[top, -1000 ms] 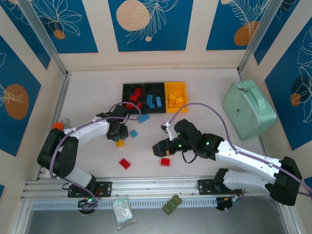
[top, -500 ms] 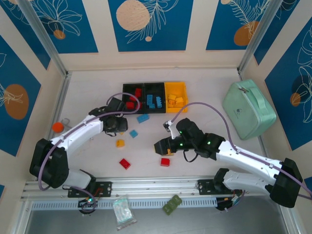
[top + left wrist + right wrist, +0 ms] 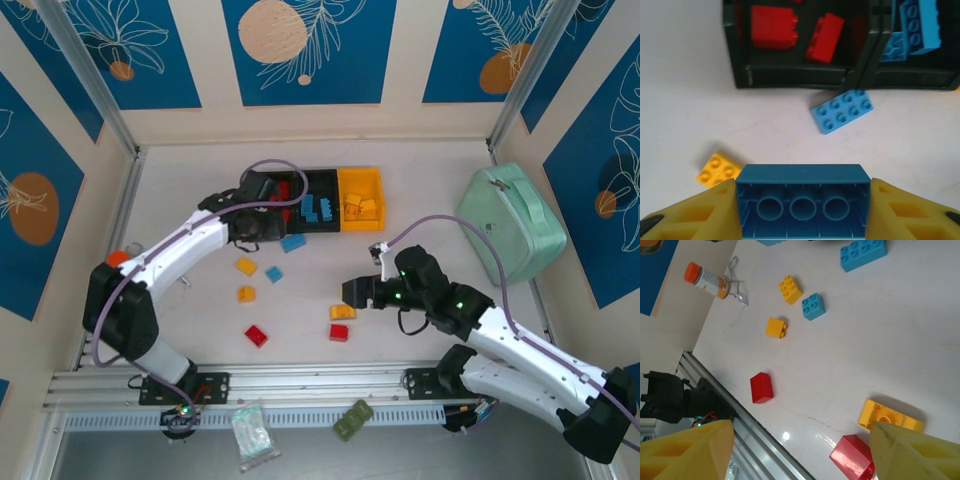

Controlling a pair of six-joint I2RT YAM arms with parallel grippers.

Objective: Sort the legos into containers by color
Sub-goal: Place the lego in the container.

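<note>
White tabletop (image 3: 430, 200), boxed in by blue-and-cream panels, carries a half-finished sort. Red bricks (image 3: 772, 25) lie in the left black bin (image 3: 790, 75), light blue bricks (image 3: 917, 22) in the middle black bin (image 3: 910, 80) joined to it, and yellow-orange bricks (image 3: 358, 206) in the yellow bin (image 3: 361, 173) at the right end of the row.

Just short of the black bins, the left gripper (image 3: 802, 182) clamps a dark blue brick (image 3: 802, 200) by its two ends, the hollow underside facing the wrist camera. A large blue brick (image 3: 842, 111) lies studs-up on the table just in front of the bins.

Further toward the arms, loose pieces are scattered: a square yellow brick (image 3: 790, 289) beside a small blue brick (image 3: 813, 306), a second yellow brick (image 3: 776, 327) near them, and a lone red brick (image 3: 761, 387) closer to the metal rail (image 3: 300, 380). The right gripper (image 3: 800, 427) hangs above the table with its jaws wide and nothing between them. Below it, a long yellow brick (image 3: 890, 416) and another red brick (image 3: 852, 455) lie close together.

An orange-capped bottle (image 3: 705, 277) with a metal clip (image 3: 737, 292) beside it lies by the left wall. A mint-green case (image 3: 510, 222) sits well to the right. Beyond the rail lie a dark green flat piece (image 3: 352, 420) and a clear bag (image 3: 252, 432).
</note>
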